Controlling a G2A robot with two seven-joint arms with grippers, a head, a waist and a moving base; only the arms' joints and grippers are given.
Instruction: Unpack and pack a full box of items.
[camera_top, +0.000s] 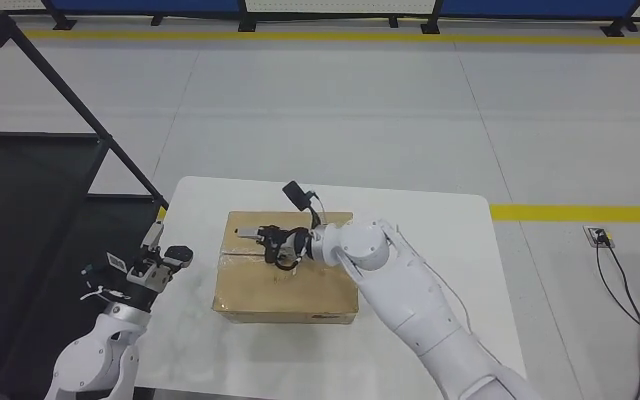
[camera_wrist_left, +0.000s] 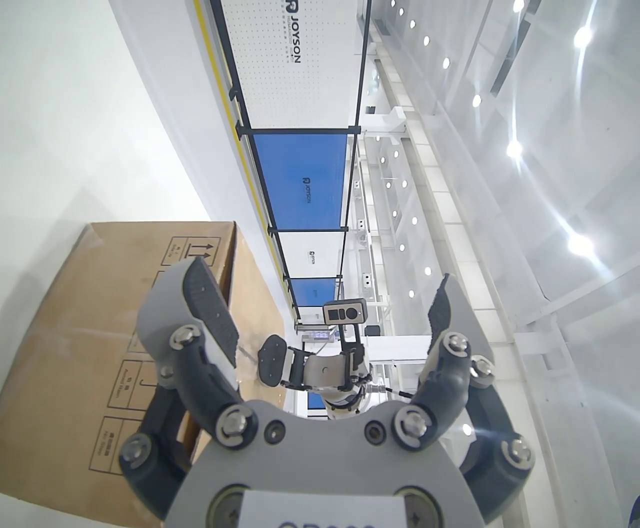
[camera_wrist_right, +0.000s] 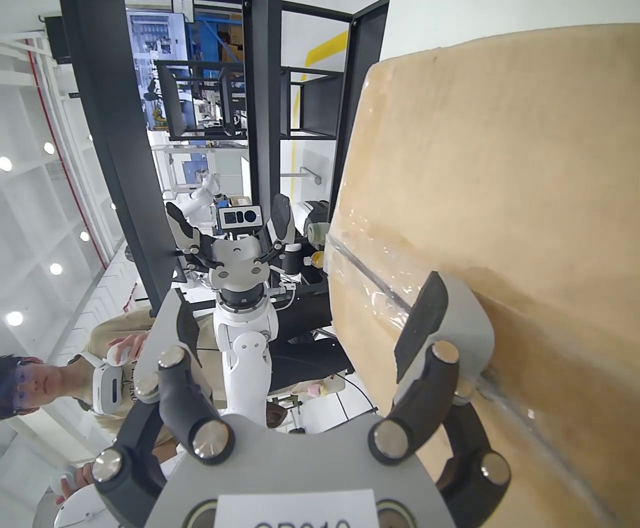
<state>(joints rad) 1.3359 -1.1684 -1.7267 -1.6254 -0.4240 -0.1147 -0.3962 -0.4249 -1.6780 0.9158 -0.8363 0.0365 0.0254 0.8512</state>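
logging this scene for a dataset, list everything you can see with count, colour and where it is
brown cardboard box: one, brown, middle of the table, flaps shut
clear tape strip: one, transparent, along the box's top seam
white rectangular table: one, white, under the box
black metal frame: one, black, off the table on the left arm's side
yellow floor lines: two, yellow, one far beyond the table, one on the right arm's side
left gripper: one, grey with black pads, open, at the table edge, apart from the box
right gripper: one, grey with black pads, open, over the box top, one finger at the taped seam
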